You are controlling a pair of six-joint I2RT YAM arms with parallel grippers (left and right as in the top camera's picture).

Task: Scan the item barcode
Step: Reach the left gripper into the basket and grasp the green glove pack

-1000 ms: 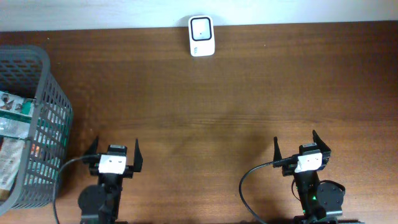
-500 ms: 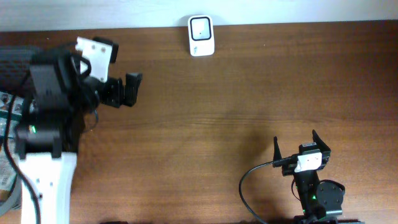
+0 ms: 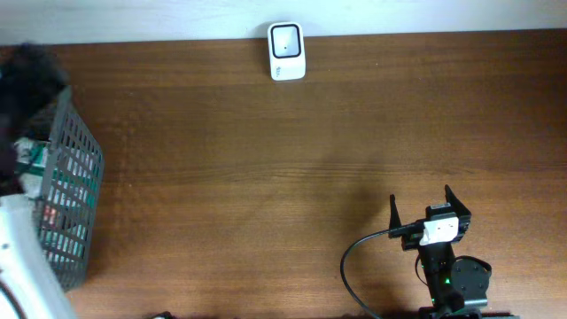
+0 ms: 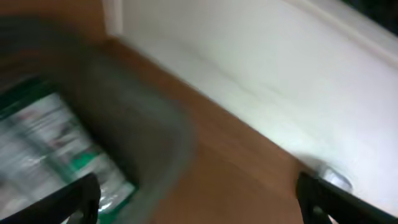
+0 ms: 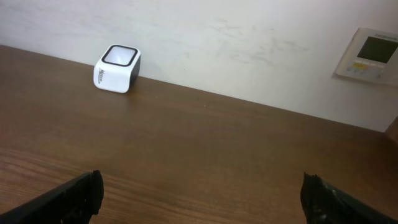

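The left jaws gape empty over the rim of the grey slatted plastic basket (image 3: 66, 186), where a green-and-white packet (image 4: 50, 137) lies inside. The right jaws, also wide and empty, sit low over the brown wooden worktop (image 5: 205, 143), facing the white box-shaped scanner (image 5: 117, 68).

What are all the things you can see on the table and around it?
table: one, brown wood, under everything
scanner: one, white with a dark window, far edge by the wall
basket: one, grey mesh, left edge of the table
packets: number unclear, green and white, inside the basket
wall panel: one, pale with a small screen, on the white wall
cable: one, black, beside the right arm
left gripper: one, black fingers, open, over the basket, blurred
right gripper: one, black fingers, open and empty, near edge on the right
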